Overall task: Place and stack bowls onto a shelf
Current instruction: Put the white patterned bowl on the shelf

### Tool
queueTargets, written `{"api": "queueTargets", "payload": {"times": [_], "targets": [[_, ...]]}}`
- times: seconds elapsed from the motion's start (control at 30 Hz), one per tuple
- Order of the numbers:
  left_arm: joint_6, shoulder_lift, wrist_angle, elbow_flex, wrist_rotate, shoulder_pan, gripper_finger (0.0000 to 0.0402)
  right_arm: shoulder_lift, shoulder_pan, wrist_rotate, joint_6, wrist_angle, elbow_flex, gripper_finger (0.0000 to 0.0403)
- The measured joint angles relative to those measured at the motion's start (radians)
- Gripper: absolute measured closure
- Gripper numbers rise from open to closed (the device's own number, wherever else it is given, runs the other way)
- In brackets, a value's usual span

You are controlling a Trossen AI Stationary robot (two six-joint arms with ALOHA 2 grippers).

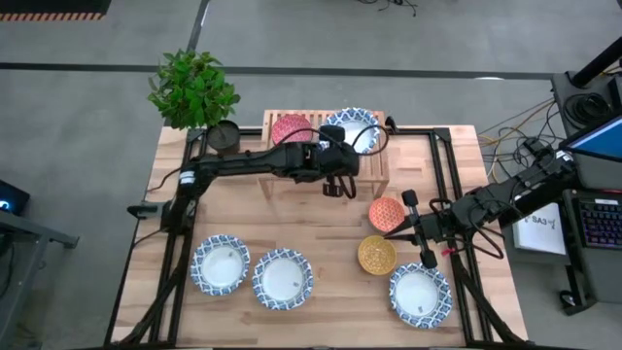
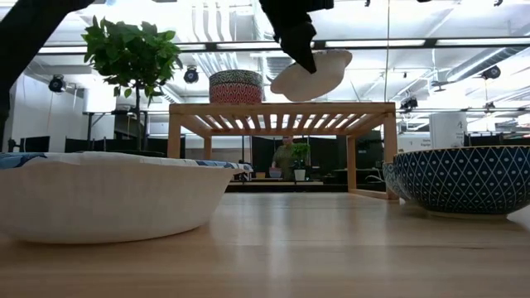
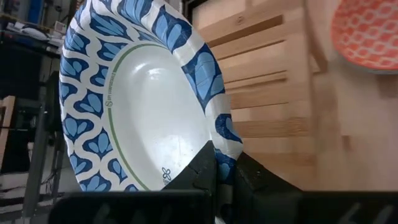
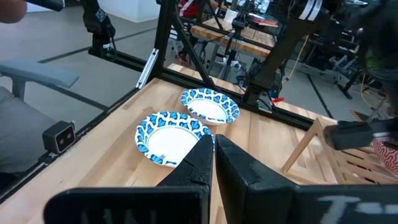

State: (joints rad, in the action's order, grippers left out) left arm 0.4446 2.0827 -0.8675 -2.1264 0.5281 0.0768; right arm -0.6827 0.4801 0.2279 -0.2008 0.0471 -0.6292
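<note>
The left gripper (image 1: 340, 180) clenched a wide blue-rimmed white bowl (image 1: 355, 131) above the slatted light-wood shelf (image 1: 374, 170). The right gripper (image 1: 413, 228) hovered clenched, empty, beside the small orange bowl (image 1: 386, 212).

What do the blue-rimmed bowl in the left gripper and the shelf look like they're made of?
The blue-rimmed bowl, pinched at its rim by the left gripper, looks like thin coated paper: printed pattern, glossy white centre, thin rim. The shelf looks like unpainted light wood: visible grain, slatted top. Neither is certain by sight alone.
</note>
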Motion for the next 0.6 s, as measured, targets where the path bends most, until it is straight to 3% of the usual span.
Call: {"api": "queueTargets", "payload": {"times": [0.2,0.6], "targets": [[0.000,0.000,0.031,0.003,-0.118,0.028,0.0401,0.000,0.000,0.000,0.000,0.000,0.000,0.0394],[0.000,0.000,0.046,0.010,-0.128,0.059,0.0401,0.000,0.000,0.000,0.006,0.003,0.000,0.0394]]}}
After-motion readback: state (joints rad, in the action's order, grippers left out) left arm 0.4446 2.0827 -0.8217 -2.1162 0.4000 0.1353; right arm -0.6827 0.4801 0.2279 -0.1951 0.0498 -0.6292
